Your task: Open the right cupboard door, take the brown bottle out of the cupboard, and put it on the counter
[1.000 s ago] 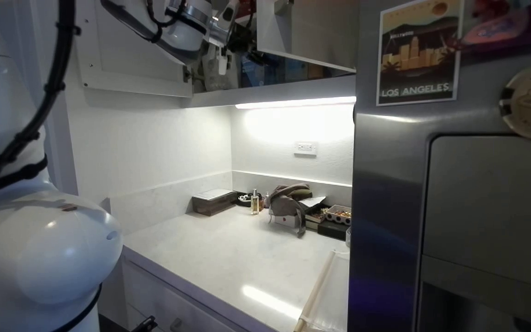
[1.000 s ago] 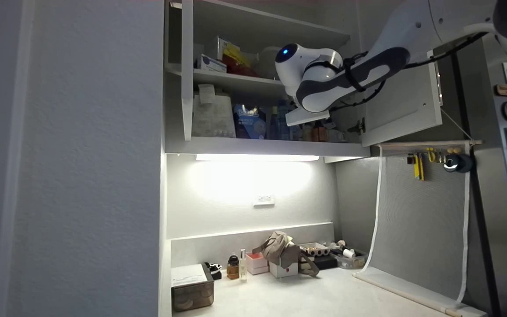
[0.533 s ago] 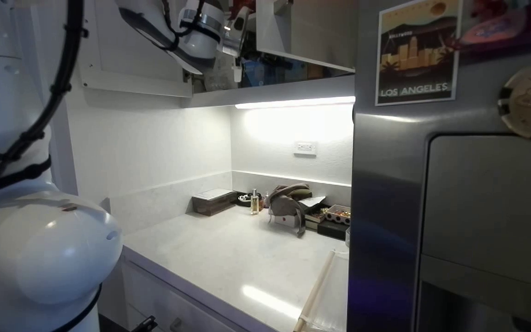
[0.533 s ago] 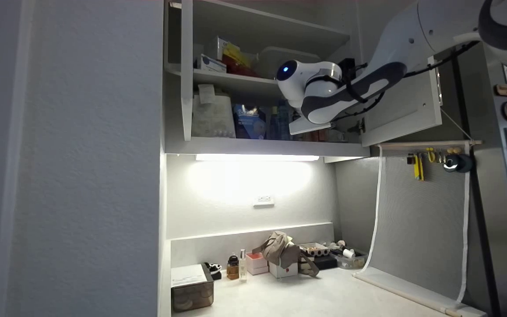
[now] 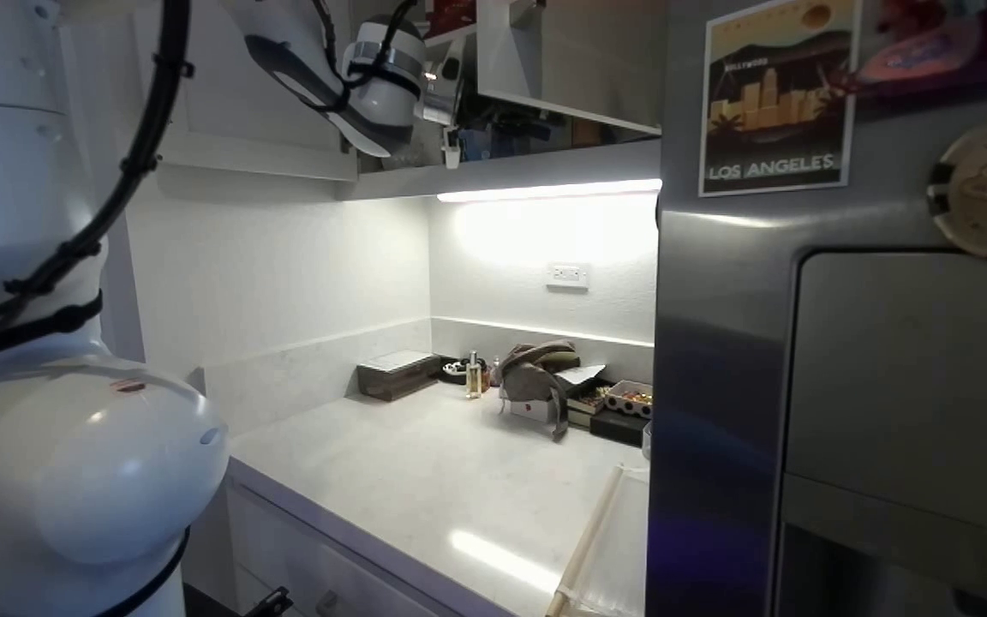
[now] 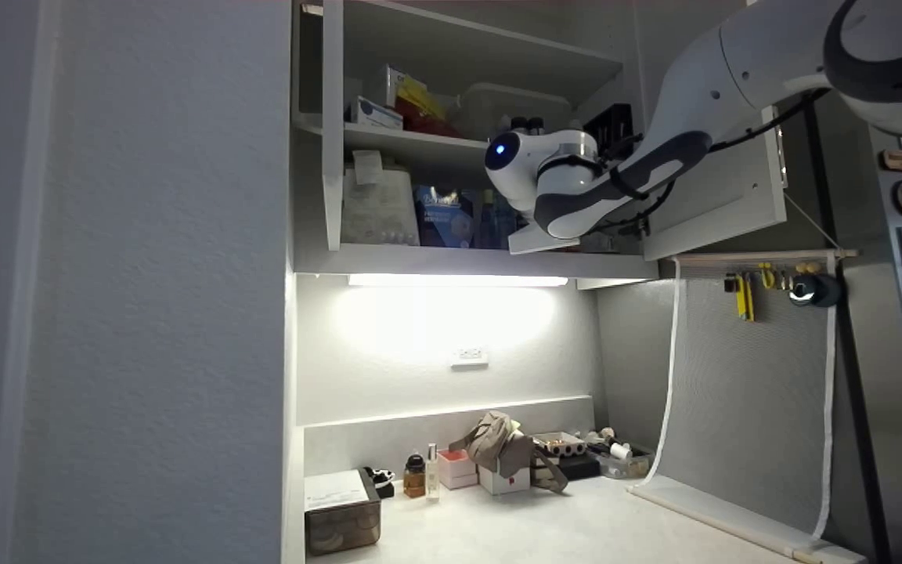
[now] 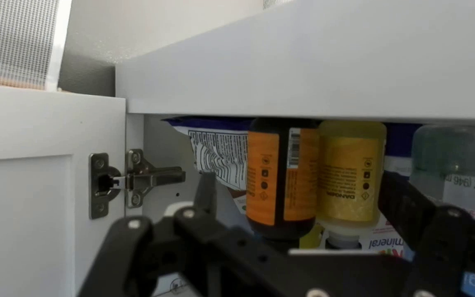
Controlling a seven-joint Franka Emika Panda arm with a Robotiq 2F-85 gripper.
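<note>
Arm (image 6: 694,110) has lowered to near base of cupboard (image 6: 435,258): jaws spread, holding nothing; brown bottle (image 7: 281,177) stands inside, framed between them in wrist view alongside yellow bottle (image 7: 351,177), so grasp seems next, neighbour a likely snag.

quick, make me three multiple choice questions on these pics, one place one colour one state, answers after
1. Where is the orange-labelled brown bottle, relative to the cupboard?
A. below it
B. inside it
C. above it

2. In the wrist view, what colour is the neighbouring bottle?
A. pink
B. blue
C. yellow

3. How does the gripper stand?
A. open
B. shut on nothing
C. shut on the brown bottle

1 B: the wrist view shows it behind the cupboard's front edge.
2 C: yellow covers most of its side.
3 A: its fingers stand apart, both bottles showing between them in the wrist view.
</note>
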